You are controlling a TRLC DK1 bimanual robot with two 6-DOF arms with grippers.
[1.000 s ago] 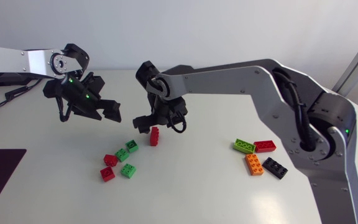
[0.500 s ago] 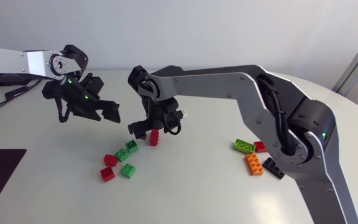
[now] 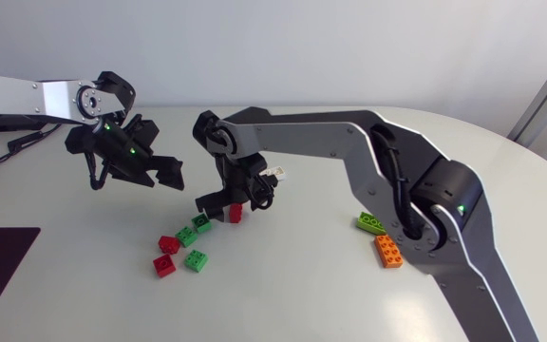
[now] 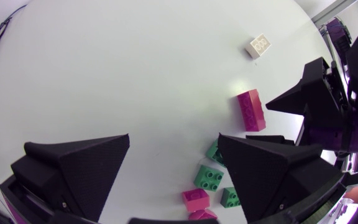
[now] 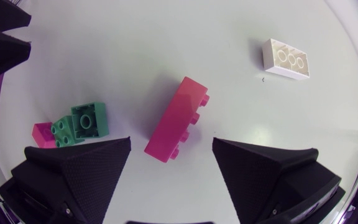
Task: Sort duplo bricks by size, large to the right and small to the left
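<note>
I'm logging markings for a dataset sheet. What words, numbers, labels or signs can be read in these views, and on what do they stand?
No text can be read in any view.
Bricks: the long red brick and some green bricks show plain studs, the white brick its hollow underside; any embossing is too small to read.
Grippers: the left gripper and right gripper are plain black, with no label visible.

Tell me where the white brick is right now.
In the head view the white brick lies near the view's middle; in the right wrist view it sits ahead of the right gripper, beyond the red brick, apart from it.
</note>
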